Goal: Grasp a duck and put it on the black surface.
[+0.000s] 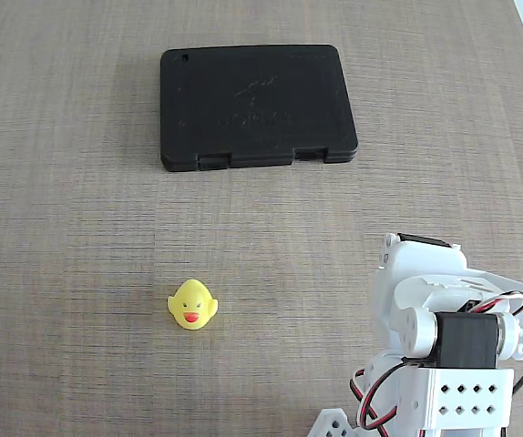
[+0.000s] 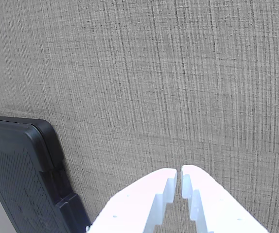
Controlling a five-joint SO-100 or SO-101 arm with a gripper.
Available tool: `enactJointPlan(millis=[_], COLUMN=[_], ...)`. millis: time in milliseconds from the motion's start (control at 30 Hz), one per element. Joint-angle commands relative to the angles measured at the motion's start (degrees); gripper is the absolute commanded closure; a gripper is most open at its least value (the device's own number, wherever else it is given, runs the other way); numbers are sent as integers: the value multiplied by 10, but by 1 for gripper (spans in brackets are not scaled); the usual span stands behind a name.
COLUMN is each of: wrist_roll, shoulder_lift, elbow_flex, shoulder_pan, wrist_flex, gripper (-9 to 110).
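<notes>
- I am at the very first step: the approach to the duck (image 1: 192, 305) has not started, and nothing is grasped.
- In the fixed view the duck stands alone on the wooden surface (image 1: 70, 228), in the lower middle-left of the picture, with its red beak turned toward the bottom edge. It seems upright.
- The black case (image 1: 257, 106) lies flat near the top of the same view, well apart from the duck, with its two latch notches on the edge that faces the duck. Its top is bare.
- The arm (image 1: 444, 341) sits folded at the lower right of the fixed view, far to the right of the duck. I cannot see the fingers there.
- In the wrist view the end effector (image 2: 180, 179) is clenched and empty: the two white tips are almost touching, with only a thin slit between them, and under them is only bare surface.
- The wrist view shows a corner of the black case (image 2: 18, 170) at the lower left, but the duck is not in this view at all.
- For the next move I judge that I must swing the arm toward the duck's side of the fixed view until the duck enters the wrist view, spread the fingers wide, and come down over it.
- The duck is small and rounded, so I expect it may slip or roll if the fingers close off-centre. I would centre it between the tips first.
</notes>
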Motion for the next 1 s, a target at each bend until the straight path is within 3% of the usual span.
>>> enactJointPlan(millis=[0,633,800,967], wrist_roll=[1,1,0,0], shoulder_lift=[37,15,-120,-338], elbow_flex=[-14,-25,-117,-310], shoulder_pan=[10,10,4,-9], wrist_flex=[-1,-2,-33,-62], gripper=[102,102,102,102])
